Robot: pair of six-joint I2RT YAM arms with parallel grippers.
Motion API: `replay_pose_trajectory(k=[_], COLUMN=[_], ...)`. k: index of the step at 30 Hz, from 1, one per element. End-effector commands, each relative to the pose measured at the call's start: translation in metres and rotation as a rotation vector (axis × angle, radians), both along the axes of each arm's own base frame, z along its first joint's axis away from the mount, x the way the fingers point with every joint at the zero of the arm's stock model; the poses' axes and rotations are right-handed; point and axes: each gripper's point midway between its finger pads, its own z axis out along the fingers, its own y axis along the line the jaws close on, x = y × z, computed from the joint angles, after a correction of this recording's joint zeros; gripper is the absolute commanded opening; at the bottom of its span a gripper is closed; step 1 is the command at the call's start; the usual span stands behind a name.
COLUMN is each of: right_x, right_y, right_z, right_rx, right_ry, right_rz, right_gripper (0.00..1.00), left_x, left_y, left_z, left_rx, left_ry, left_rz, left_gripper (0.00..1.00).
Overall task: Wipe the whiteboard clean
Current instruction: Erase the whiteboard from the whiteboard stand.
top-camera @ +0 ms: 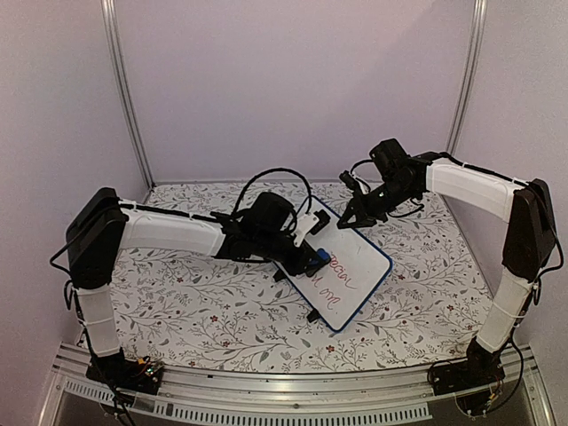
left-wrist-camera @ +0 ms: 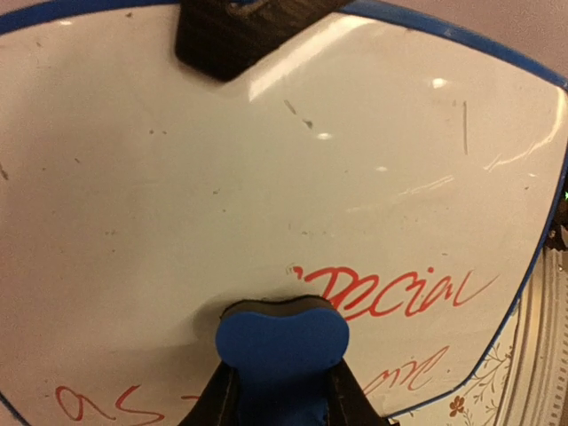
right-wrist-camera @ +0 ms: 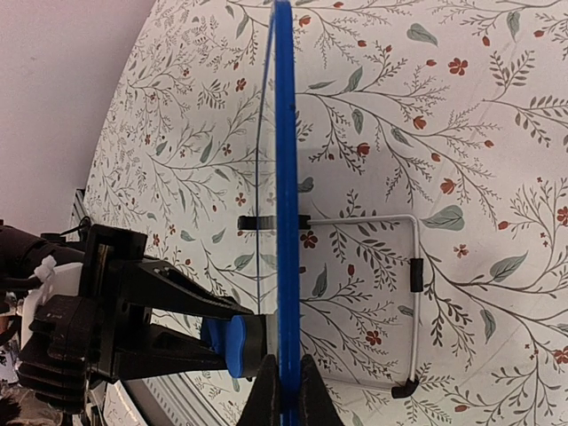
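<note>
The whiteboard (top-camera: 359,271) stands tilted on its black feet, with a blue frame and red handwriting (left-wrist-camera: 404,293) on its lower part. My left gripper (top-camera: 306,253) is shut on a blue eraser (left-wrist-camera: 282,342), whose dark pad is pressed flat against the white face (left-wrist-camera: 222,177) just left of the writing. My right gripper (top-camera: 352,217) is shut on the board's upper edge. In the right wrist view the board is edge-on (right-wrist-camera: 286,177), pinched between my right gripper's (right-wrist-camera: 287,377) two fingers, and the eraser (right-wrist-camera: 232,344) touches it from the left.
A white wire stand (right-wrist-camera: 413,284) with black feet props the board from behind. The table wears a floral cloth (top-camera: 204,311). Pale walls and metal posts (top-camera: 124,89) close in the back and sides. A metal rail (top-camera: 293,404) runs along the near edge.
</note>
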Motion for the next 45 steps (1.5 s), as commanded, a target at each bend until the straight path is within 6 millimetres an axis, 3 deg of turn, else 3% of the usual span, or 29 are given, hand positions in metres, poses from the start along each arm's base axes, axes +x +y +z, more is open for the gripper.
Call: replay_pose_trajectory(k=[1,19,28,32,38,40,45], right_x=[-0.024,-0.024,-0.024,-0.024,-0.024,-0.023,-0.023], right_y=[-0.001,-0.002,-0.001,-0.001,-0.002,-0.003,-0.003], right_z=[-0.029,-0.028,-0.029,-0.028,-0.029,-0.029,-0.028], right_rx=[-0.076,-0.076,-0.076,-0.075,-0.078,-0.083,-0.083], right_ry=[0.087,0.090,0.088,0.088,0.089,0.086,0.080], right_rz=[0.047,0.046,0.046,0.045,0.044,0.041,0.042], right_gripper=[0.00,0.00,0.00,0.00,0.00,0.00,0.00], left_x=[-0.028,-0.036,-0.036,-0.021,0.009,0.015,0.019], left_y=[0.017,0.028,0.030,0.024,0.006,0.002,-0.003], left_z=[-0.054,-0.066,-0.060,-0.029,0.052,0.065,0.058], left_rx=[0.130,0.150,0.138,0.078,-0.050,-0.057,-0.037], left_ry=[0.115,0.144,0.141,0.069,-0.095,-0.124,-0.118], left_rz=[-0.013,-0.005,-0.004,0.015,0.016,0.013,0.001], left_gripper=[0.00,0.00,0.00,0.00,0.00,0.00,0.00])
